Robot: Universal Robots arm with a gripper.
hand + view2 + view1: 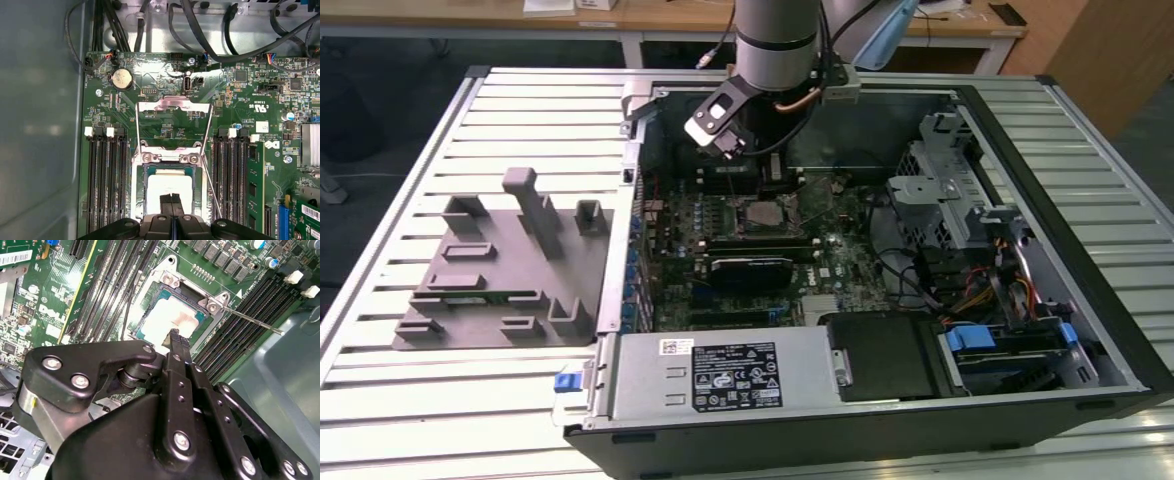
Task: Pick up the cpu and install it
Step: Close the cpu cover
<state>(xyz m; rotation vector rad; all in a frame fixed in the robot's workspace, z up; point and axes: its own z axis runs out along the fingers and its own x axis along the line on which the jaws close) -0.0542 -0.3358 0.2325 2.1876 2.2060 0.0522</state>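
- The desk [400, 400] is a pale slatted metal top. An open PC case [1107, 300] lies flat on it, with a grey fixture tray [494, 270] just beside it on the exterior view's left.
- There's a wooden table [667, 18] behind, with dark floor around it.
- The cpu [170, 182] sits in the socket [148, 200], silvery top up, with the load plate [172, 105] flipped open.
- The jaws are pinched together with nothing between them, tips right over the cpu's near edge. Can't tell if they touch it.
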